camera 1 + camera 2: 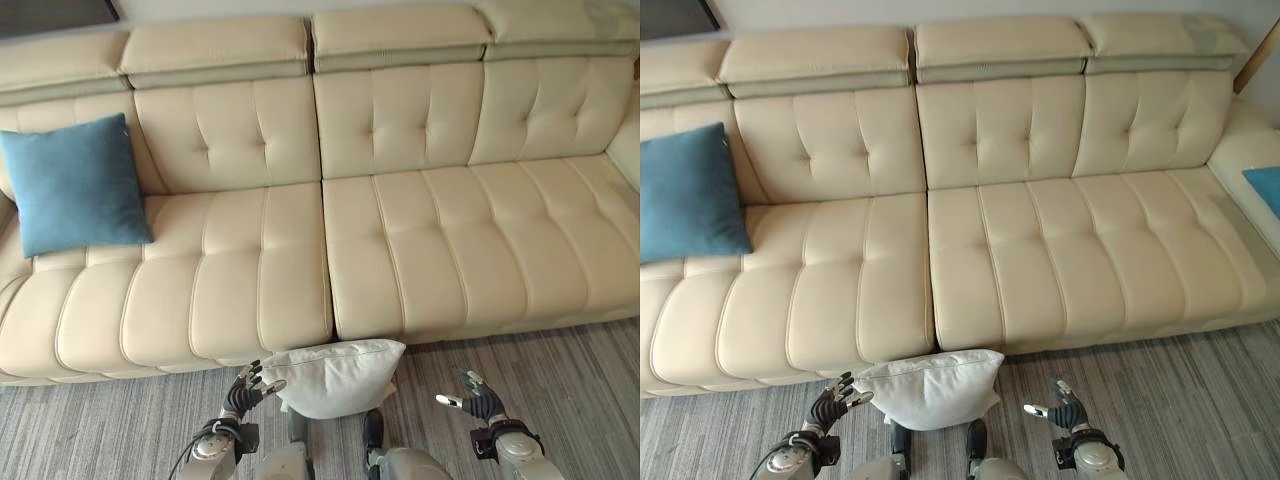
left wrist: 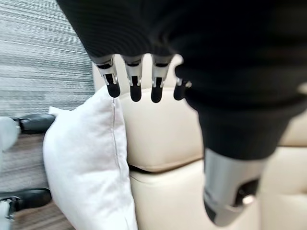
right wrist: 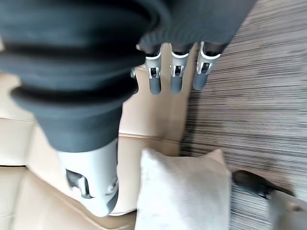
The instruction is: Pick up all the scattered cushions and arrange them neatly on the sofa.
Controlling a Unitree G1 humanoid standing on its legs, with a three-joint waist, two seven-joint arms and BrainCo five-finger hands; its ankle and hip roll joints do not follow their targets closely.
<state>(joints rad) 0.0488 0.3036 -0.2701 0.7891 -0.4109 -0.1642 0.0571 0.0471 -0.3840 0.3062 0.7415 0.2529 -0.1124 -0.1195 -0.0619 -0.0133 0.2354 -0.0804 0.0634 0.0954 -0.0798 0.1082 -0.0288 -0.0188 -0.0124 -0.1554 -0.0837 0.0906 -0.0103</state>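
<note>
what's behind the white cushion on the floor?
The white cushion leans against the front of the sofa base, on striped carpet. The part of the sofa front directly behind it is covered.

- You have a white cushion (image 1: 335, 377) at the bottom centre of the left eye view: plump, pale, with a seam along its edge. It stands on the grey striped floor (image 1: 560, 370) and leans against the sofa's front edge.
- You see a blue cushion (image 1: 75, 185) at the left side of the frame: square, teal, propped upright on the seat against the backrest.
- A sliver of a second blue cushion (image 1: 1265, 185) shows at the right edge of the right eye view, lying flat on the sofa's side section.
- The sofa (image 1: 400, 240) is cream leather with tufted backs and channelled seats, spanning the upper frame.
</note>
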